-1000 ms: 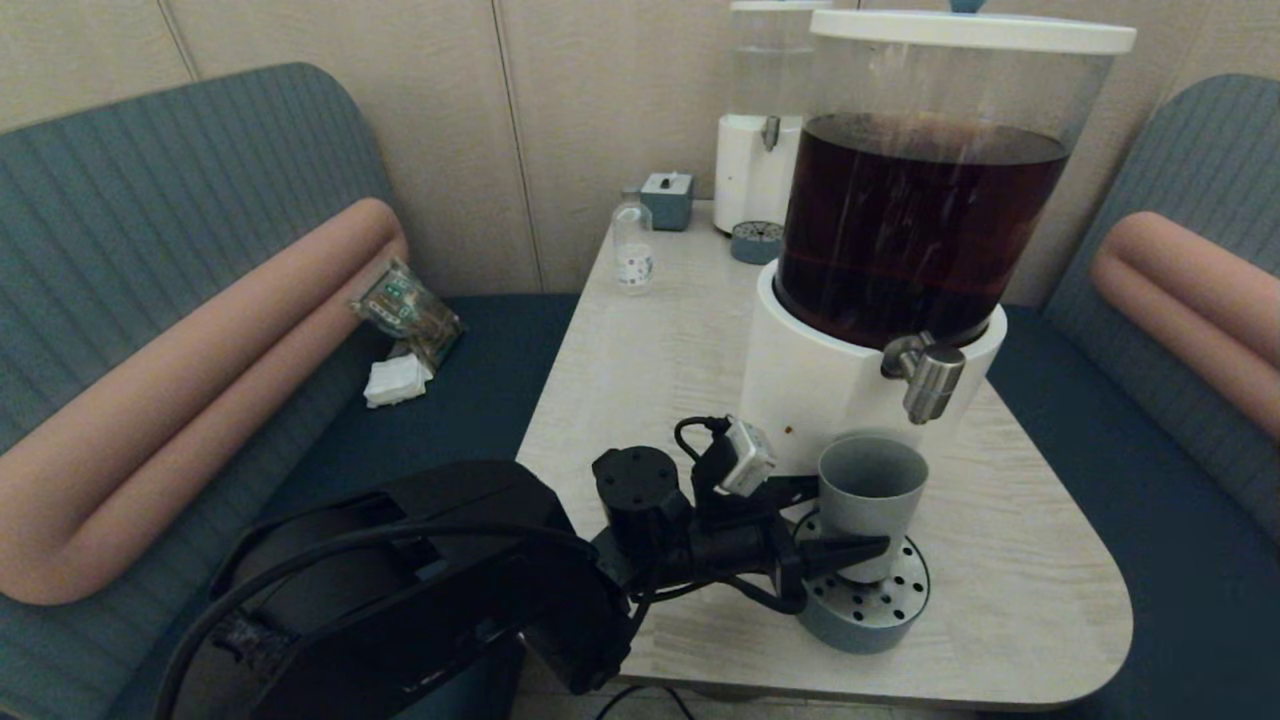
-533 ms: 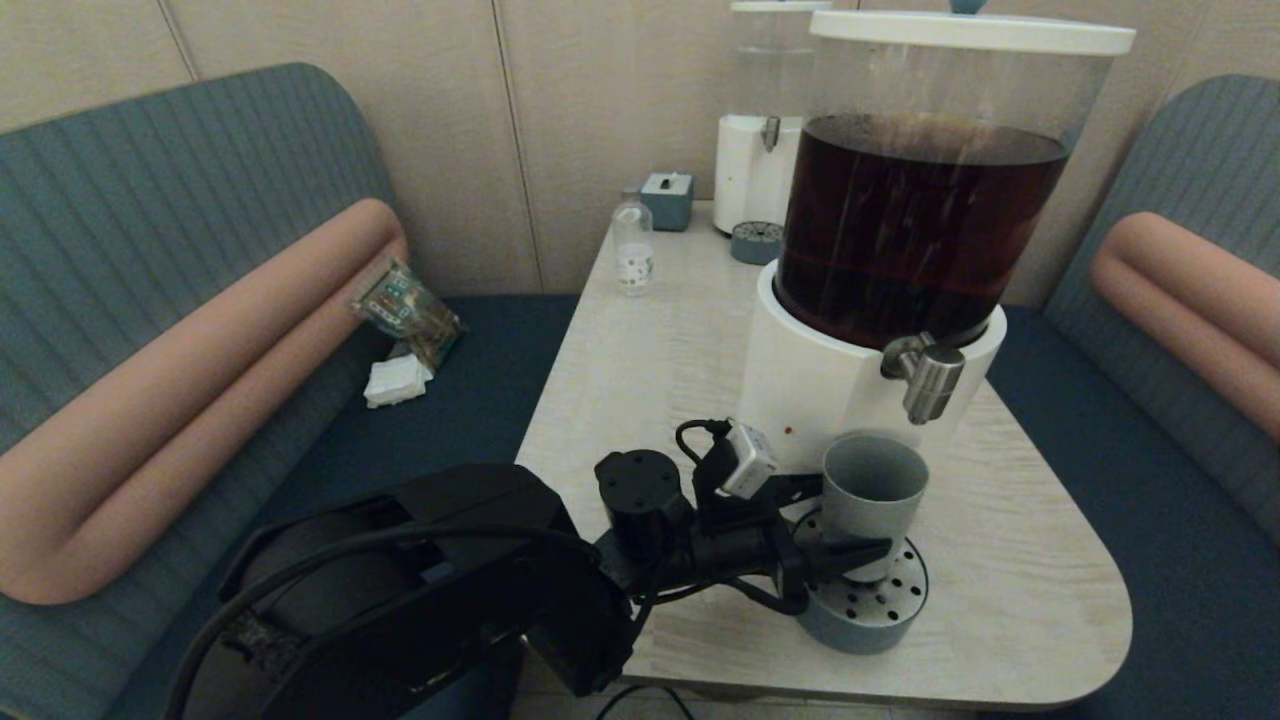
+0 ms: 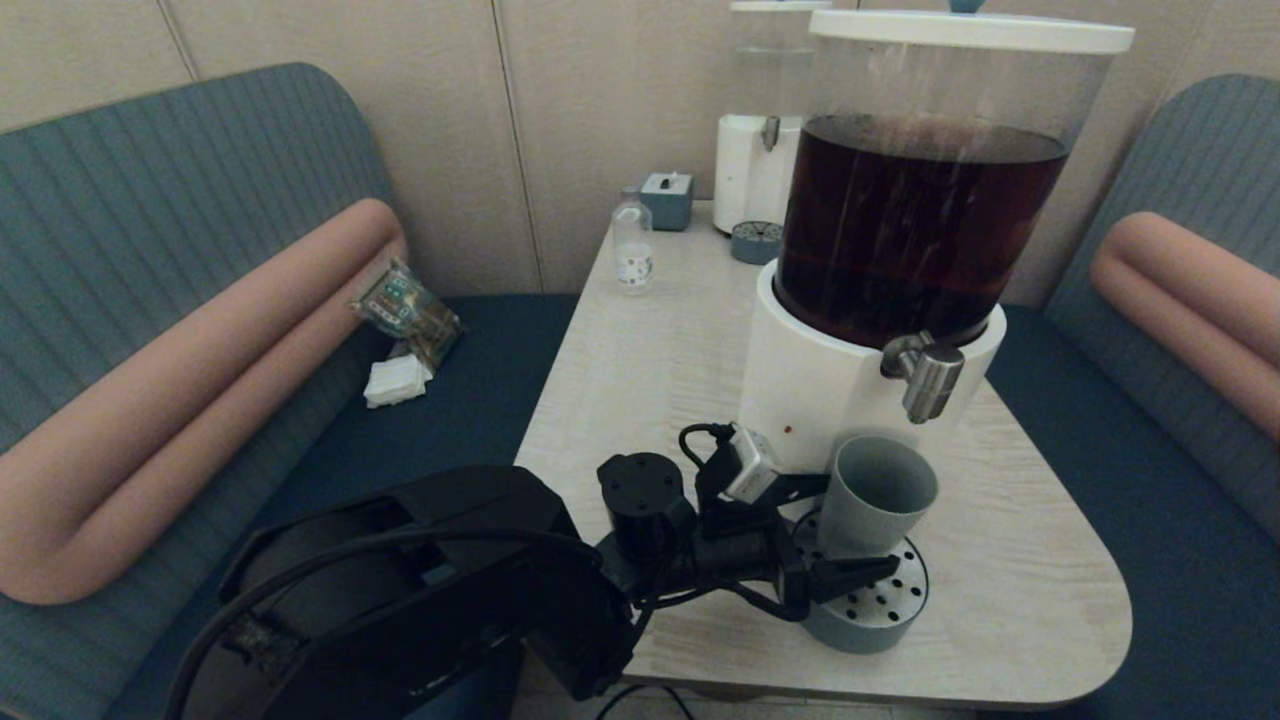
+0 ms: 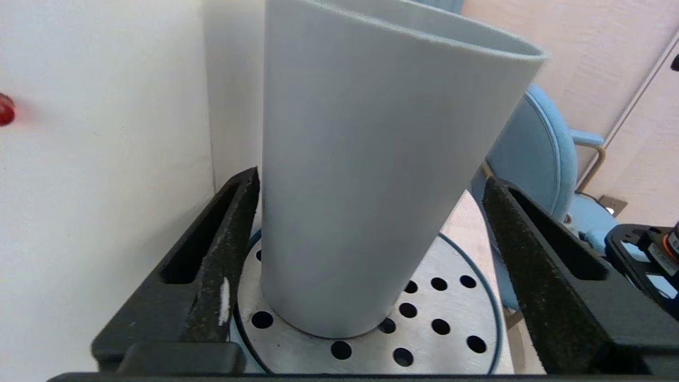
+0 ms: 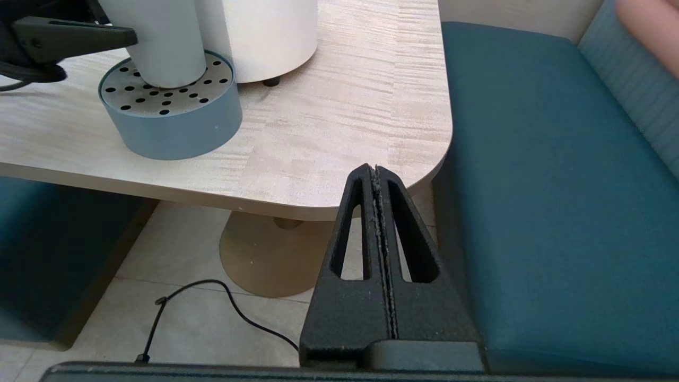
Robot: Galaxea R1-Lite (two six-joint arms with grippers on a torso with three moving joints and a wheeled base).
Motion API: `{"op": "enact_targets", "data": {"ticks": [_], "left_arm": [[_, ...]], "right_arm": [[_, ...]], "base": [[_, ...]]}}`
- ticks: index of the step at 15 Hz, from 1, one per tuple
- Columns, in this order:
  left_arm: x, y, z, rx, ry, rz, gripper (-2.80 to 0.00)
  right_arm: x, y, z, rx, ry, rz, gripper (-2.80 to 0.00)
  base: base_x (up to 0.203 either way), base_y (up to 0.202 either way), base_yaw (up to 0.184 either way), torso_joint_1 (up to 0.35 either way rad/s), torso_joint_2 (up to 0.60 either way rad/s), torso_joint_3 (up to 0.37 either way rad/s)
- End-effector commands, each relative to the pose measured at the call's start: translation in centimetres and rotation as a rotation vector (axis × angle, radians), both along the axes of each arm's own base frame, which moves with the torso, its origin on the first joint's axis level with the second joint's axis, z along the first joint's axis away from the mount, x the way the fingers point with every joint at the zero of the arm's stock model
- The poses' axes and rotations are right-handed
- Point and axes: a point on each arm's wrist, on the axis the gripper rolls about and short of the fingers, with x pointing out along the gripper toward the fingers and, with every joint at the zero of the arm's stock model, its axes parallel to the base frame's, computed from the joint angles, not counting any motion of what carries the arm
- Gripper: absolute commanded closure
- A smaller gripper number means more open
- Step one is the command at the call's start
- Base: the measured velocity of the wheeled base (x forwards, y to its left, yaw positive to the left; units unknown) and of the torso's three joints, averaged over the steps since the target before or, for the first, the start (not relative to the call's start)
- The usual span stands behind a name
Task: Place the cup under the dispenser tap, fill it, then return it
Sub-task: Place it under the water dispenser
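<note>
Left end effector point(image 4: 371, 254) spread apart around the tilted grey-blue matte plastic tumbler point(image 3: 878, 497) on the round perforated drip tray point(image 3: 880, 605), under the brushed-steel tap point(image 3: 930, 378), near the desk's point(image 3: 1030, 560) front edge; right end effector point(image 5: 377, 212) pressed together, below that edge.

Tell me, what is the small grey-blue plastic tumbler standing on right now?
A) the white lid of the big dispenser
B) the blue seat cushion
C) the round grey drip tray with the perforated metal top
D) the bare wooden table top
C: the small grey-blue plastic tumbler stands, slightly tilted, on the round grey drip tray's holed metal top, between the open fingers of the left gripper.
</note>
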Motion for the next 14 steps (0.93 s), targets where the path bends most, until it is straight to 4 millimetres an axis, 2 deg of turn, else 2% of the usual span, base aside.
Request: {"op": "enact_targets", "data": {"ticks": [1,10,14], "left_arm": [[-0.3,0.2,0.6,-0.008,-0.008,-0.004,-2.80],[-2.1,1.8,1.2,0.034,0.027,-0.004,-2.80],[-3.2,3.4,2.0,0.054,0.050,0.009,-2.80]], "right_arm": [[0.0,0.0,0.0,0.000,0.001,0.001,0.00],[0.0,0.0,0.0,0.000,0.000,0.001,0.00],[0.0,0.0,0.0,0.000,0.001,0.001,0.00]], "base": [[0.000,0.000,0.000,0.000,0.00,0.000],[0.000,0.000,0.000,0.000,0.00,0.000],[0.000,0.000,0.000,0.000,0.00,0.000]]}}
